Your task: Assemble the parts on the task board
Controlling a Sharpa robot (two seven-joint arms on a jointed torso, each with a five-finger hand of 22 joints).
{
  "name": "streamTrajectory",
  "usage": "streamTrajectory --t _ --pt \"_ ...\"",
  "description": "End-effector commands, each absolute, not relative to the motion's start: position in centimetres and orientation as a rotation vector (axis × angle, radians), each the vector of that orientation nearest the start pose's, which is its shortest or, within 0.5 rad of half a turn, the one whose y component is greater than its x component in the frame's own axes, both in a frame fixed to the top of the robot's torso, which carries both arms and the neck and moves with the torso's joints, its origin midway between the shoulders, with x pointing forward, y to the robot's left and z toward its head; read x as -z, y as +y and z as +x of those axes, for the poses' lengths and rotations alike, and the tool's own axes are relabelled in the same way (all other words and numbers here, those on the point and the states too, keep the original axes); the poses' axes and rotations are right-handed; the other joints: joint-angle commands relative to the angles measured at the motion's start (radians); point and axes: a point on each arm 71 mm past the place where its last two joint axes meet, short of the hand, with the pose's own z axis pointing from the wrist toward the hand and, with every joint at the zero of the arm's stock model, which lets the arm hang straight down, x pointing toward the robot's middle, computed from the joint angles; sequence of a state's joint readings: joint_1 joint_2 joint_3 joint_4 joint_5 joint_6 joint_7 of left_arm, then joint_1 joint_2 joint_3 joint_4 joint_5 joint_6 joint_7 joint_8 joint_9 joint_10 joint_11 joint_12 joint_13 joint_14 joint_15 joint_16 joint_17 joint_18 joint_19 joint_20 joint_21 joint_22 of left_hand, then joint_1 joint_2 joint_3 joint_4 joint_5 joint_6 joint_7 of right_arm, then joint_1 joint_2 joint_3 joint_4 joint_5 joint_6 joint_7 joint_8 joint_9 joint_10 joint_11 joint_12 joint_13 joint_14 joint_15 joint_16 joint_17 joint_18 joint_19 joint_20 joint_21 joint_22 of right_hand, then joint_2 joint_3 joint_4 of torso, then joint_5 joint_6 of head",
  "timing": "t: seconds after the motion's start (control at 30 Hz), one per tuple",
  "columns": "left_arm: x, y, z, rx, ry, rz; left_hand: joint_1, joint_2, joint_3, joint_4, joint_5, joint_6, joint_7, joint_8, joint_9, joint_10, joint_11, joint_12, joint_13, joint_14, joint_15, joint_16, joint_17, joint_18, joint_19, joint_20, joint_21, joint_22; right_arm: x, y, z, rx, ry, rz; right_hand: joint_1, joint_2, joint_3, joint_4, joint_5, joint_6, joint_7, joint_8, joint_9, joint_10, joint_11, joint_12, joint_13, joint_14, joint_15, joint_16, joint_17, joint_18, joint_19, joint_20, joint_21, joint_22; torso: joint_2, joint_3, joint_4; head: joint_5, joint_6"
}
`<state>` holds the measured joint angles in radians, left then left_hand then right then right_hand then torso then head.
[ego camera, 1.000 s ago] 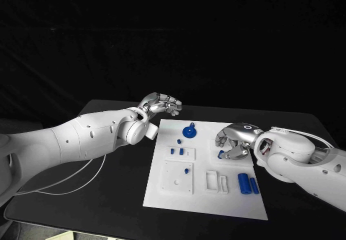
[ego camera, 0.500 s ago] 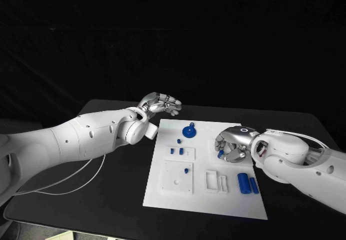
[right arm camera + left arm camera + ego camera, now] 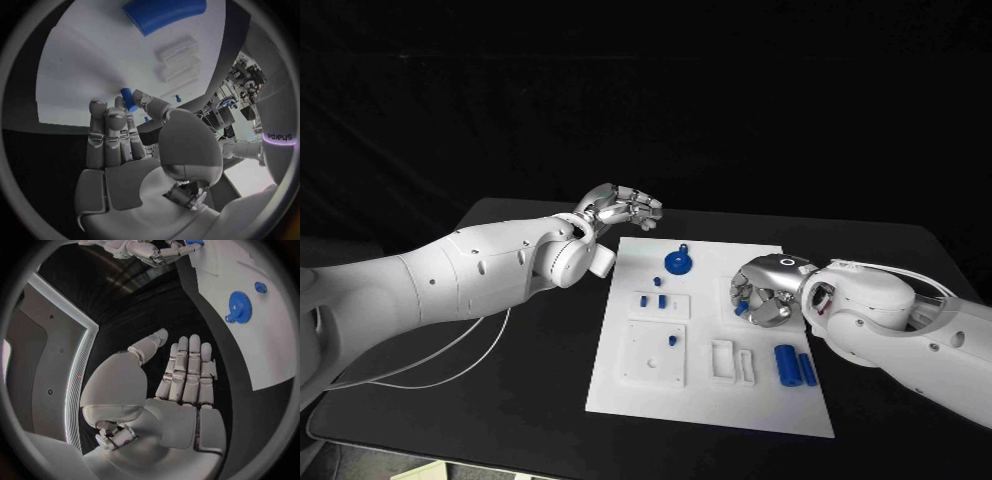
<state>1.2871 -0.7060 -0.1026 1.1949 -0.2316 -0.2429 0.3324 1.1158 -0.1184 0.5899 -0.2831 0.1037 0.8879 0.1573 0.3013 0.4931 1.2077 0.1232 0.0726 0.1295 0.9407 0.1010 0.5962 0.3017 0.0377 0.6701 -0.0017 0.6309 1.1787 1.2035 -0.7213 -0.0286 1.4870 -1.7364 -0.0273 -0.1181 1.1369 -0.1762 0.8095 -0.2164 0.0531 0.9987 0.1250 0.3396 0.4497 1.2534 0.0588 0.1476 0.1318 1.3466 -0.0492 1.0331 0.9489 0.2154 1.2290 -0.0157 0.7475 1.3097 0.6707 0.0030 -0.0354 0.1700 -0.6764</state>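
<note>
The white task board lies in the middle of the black table. My right hand hangs low over the board's right edge. Its thumb and one fingertip pinch a small blue peg that stands on the board; the other fingers stay curled. My left hand hovers off the board's far left corner, fingers apart and holding nothing. A blue gear lies at the far end of the board.
Two blue cylinders lie side by side near the board's right edge, next to a white slotted block. Small blue pegs stand in a raised white block, another peg on a square plate.
My right hand has dropped and drawn slightly toward me, closing thumb and fingertip round the small blue peg. The peg stays where it was. My left hand has not moved.
</note>
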Motion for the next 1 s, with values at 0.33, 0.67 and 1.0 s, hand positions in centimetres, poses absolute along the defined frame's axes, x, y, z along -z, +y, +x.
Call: streamTrajectory --t 0.33,0.67,1.0 --pt "17.1 23.2 55.2 1.338 1.49 -0.845 -0.004 0.001 -0.003 0.002 0.003 -0.007 0.001 0.002 -0.001 -0.004 0.0 -0.002 -0.001 0.004 0.003 -0.004 0.002 0.012 -0.004 0.005 -0.006 0.002 19.3 -14.1 48.5 -0.509 1.746 -0.54 -0.01 0.007 0.057 0.021 -0.004 0.027 -0.012 0.025 0.026 0.053 -0.015 0.025 0.033 -0.009 -0.019 0.014 -0.009 0.046 0.0 0.0 0.02 0.02 0.0 0.0001 0.0001 -0.002 -0.001" --pt "17.1 23.1 55.3 1.337 1.488 -0.844 -0.002 0.001 -0.003 0.001 0.003 -0.007 0.001 0.002 -0.001 -0.004 0.0 -0.002 -0.002 0.004 0.003 -0.006 0.005 0.012 -0.004 0.005 -0.007 0.003 18.8 -14.5 48.4 -0.493 1.713 -0.495 -0.012 0.005 0.072 0.019 -0.004 0.03 -0.015 0.03 0.034 0.056 -0.017 0.028 0.043 -0.011 -0.022 0.016 -0.015 0.046 -0.003 0.0 0.024 0.019 0.0 -0.0001 0.0006 -0.001 0.003" --pt "17.1 23.2 55.4 1.334 1.485 -0.844 -0.001 0.001 -0.002 0.001 0.003 -0.007 0.001 0.002 -0.001 -0.004 0.0 -0.002 -0.002 0.004 0.003 -0.007 0.006 0.012 -0.004 0.005 -0.007 0.003 16.3 -12.8 47.6 -0.644 1.658 -0.378 -0.014 0.003 0.082 0.021 -0.004 0.03 -0.015 0.031 0.038 0.055 -0.018 0.029 0.049 -0.012 -0.022 0.017 -0.019 0.046 -0.003 -0.001 0.026 0.018 0.0 -0.0004 -0.0007 0.0 0.007"
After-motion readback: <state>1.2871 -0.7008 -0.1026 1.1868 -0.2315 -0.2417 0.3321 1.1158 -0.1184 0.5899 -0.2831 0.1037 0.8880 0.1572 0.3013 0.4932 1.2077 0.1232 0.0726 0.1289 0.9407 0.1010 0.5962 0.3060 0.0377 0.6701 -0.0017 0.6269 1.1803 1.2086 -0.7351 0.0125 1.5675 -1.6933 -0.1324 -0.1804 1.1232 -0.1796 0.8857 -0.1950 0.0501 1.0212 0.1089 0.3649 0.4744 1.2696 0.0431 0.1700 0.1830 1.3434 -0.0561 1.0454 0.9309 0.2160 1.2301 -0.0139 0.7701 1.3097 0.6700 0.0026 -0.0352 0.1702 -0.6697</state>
